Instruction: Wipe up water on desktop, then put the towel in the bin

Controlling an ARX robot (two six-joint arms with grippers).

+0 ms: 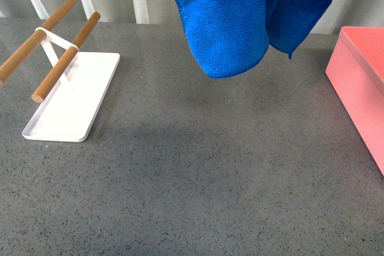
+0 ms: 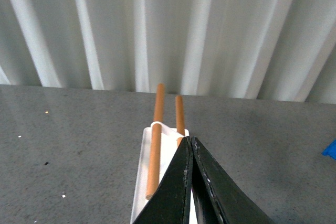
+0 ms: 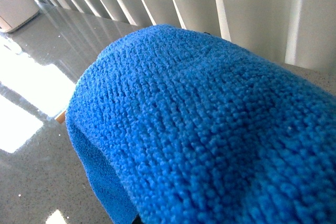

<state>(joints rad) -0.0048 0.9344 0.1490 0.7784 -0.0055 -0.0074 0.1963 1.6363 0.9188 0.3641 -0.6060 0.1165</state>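
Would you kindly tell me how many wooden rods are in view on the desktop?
2. Both slant side by side over the flat white tray at the left of the speckled grey desktop: one light wooden rod further left, the other beside it. None seems hidden.

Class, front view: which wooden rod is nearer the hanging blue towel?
The rod further right, ending above the white tray; the other rod runs off the left edge.

**Front view.** The towel runs off the top edge, so whatever holds it is unseen. The bin is cut by the right edge, and one wooden rod by the left.

**Right wrist view.** The towel fills much of the frame and hides the right gripper.

**Left wrist view.** The left gripper covers part of the tray.
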